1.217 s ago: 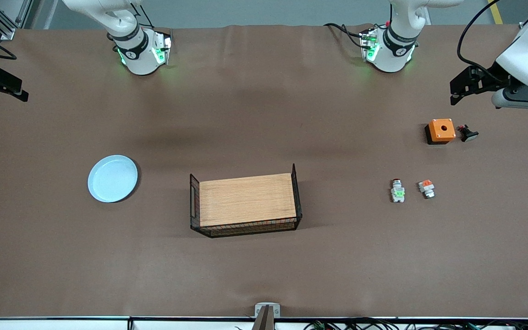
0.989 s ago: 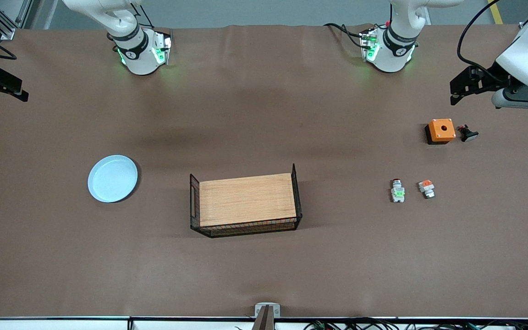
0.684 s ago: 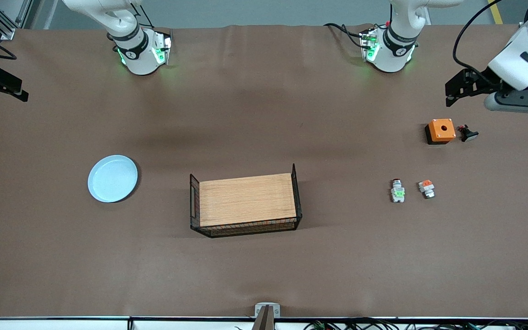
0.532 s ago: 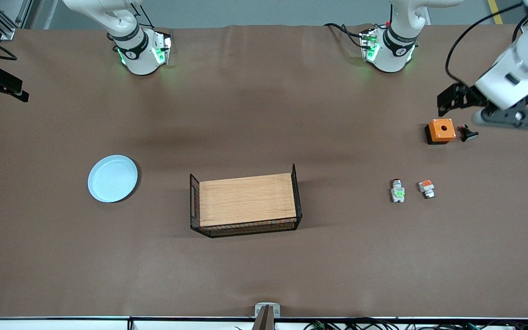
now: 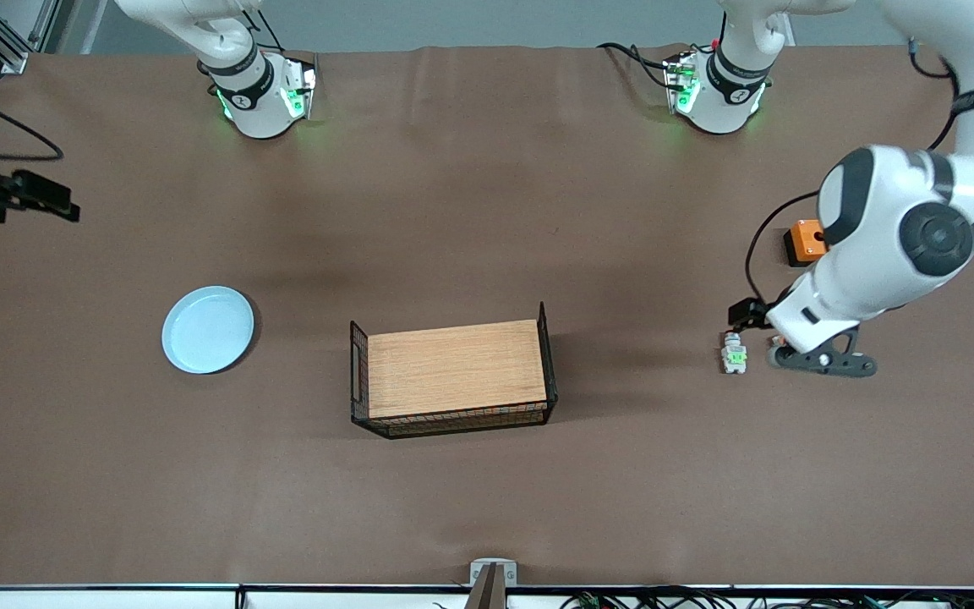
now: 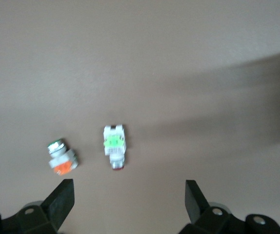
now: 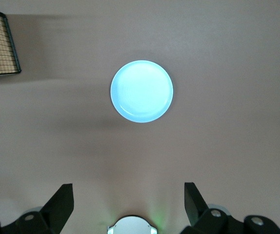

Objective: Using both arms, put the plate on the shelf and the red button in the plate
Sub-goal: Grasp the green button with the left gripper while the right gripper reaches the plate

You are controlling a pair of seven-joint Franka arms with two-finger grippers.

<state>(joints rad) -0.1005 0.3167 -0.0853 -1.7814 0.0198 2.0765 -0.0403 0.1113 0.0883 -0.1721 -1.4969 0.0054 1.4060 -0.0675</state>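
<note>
The pale blue plate (image 5: 208,330) lies flat toward the right arm's end of the table, apart from the wooden tray; it also shows in the right wrist view (image 7: 141,91). The red button (image 5: 734,353) lies on its side toward the left arm's end; it also shows in the left wrist view (image 6: 114,145). My left gripper (image 6: 129,207) is open and empty, up over the cloth just beside the red button and the orange-topped part (image 6: 62,158). My right gripper (image 7: 129,207) is open and empty, high over the cloth, with the plate well ahead of it.
A wooden tray (image 5: 453,370) with black wire ends stands mid-table. An orange box (image 5: 804,239) lies partly hidden by the left arm (image 5: 884,245). The left hand hides the orange-topped part in the front view. The right arm's base (image 7: 130,226) shows between the right fingers.
The left arm has swung from beside the orange box toward the front camera and now hangs over the two small parts. The right hand has shifted slightly toward the plate.
</note>
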